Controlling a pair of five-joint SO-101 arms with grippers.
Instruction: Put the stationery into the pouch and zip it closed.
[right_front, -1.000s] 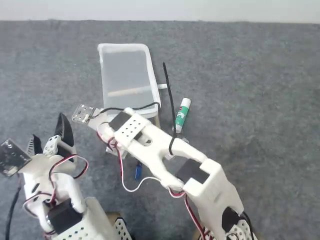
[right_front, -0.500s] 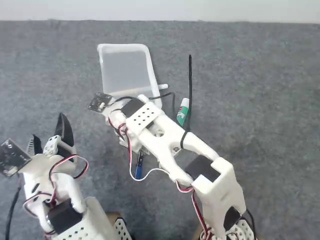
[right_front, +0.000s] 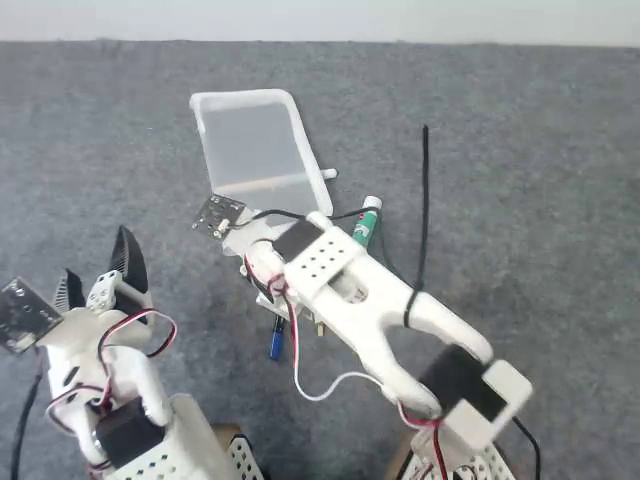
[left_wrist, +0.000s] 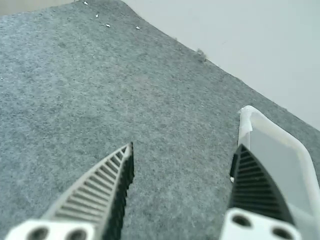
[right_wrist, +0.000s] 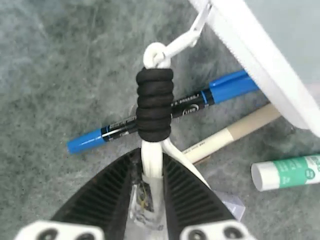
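The translucent white pouch (right_front: 250, 135) lies flat at the back of the grey carpet, and its rim (right_wrist: 260, 65) also appears in the right wrist view. My right gripper (right_wrist: 151, 175) is shut on the pouch's white zip pull cord (right_wrist: 152, 150), which has a black wrapped band (right_wrist: 155, 102). Under the cord lie a blue pen (right_wrist: 150, 120) and a beige pencil (right_wrist: 235, 132), with a green and white glue stick (right_wrist: 287, 172) beside them. The pen (right_front: 276, 340) and glue stick (right_front: 365, 222) peek out from under the right arm (right_front: 330, 275). My left gripper (left_wrist: 180, 165) stands open with nothing in it, well apart from the pouch (left_wrist: 280, 155).
The left arm (right_front: 100, 350) sits at the front left, well apart from the pouch. A black cable (right_front: 424, 200) sticks up from the right arm. Bare carpet stretches to the right and far left.
The right arm has swung to the right and risen a little. The pouch's near end has shifted right with it, tilting the pouch. The left arm has stayed still.
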